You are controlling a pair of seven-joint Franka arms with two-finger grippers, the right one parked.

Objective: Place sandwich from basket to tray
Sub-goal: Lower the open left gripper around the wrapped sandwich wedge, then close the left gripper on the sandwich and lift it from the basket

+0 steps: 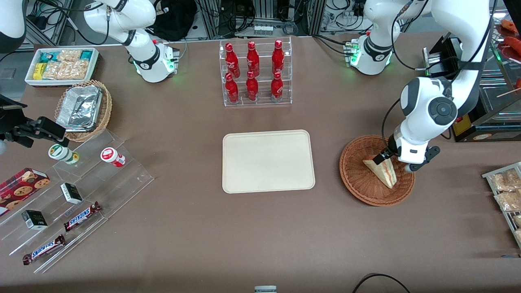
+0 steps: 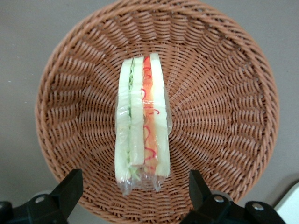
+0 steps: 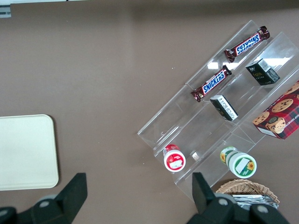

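The sandwich [image 1: 384, 171] is a plastic-wrapped wedge of white bread with red-orange and green filling. It lies in the reddish-brown wicker basket [image 1: 362, 179] toward the working arm's end of the table. My gripper [image 1: 395, 162] hangs open above the basket, its fingers still well above the sandwich. In the left wrist view the sandwich [image 2: 142, 121] stands on edge at the basket's [image 2: 224, 93] centre, and the gripper [image 2: 134, 193] fingers are spread wider than the wedge, touching nothing. The cream tray [image 1: 268, 160] lies bare beside the basket, at mid-table.
A clear rack of red bottles [image 1: 256, 73] stands farther from the camera than the tray. A black and yellow appliance [image 1: 480, 118] and a rack of snack packets [image 1: 506, 191] flank the basket. A stepped acrylic stand [image 1: 73, 191] with snacks lies toward the parked arm's end.
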